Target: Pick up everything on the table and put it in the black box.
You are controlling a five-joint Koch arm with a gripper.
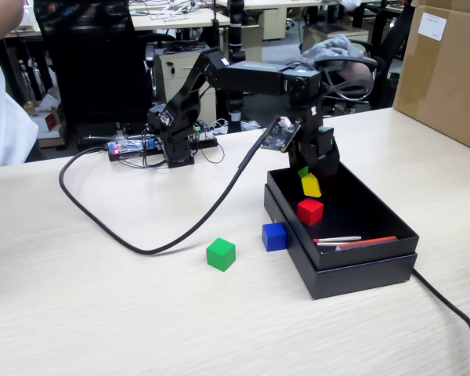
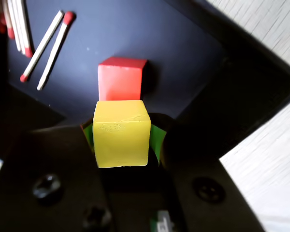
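Observation:
My gripper [image 1: 309, 178] hangs over the back part of the black box [image 1: 360, 274], shut on a yellow cube [image 1: 311, 186]. In the wrist view the yellow cube [image 2: 122, 134] sits between the green-padded jaws of the gripper [image 2: 122, 140], above the box floor [image 2: 135, 34]. A red cube [image 1: 309, 211] lies inside the box, just ahead of the yellow one, and the wrist view shows this red cube [image 2: 122, 78] too. On the table [image 1: 102, 298], a blue cube [image 1: 274, 236] rests against the box's left wall. A green cube [image 1: 220, 254] stands further left.
Thin red and white sticks [image 1: 348, 241] lie in the box's near end, and the sticks [image 2: 43, 50] show at the wrist view's top left. A black cable [image 1: 180, 235] loops across the table. The arm's base [image 1: 172, 137] stands behind. A brown carton [image 1: 446, 70] is at the far right.

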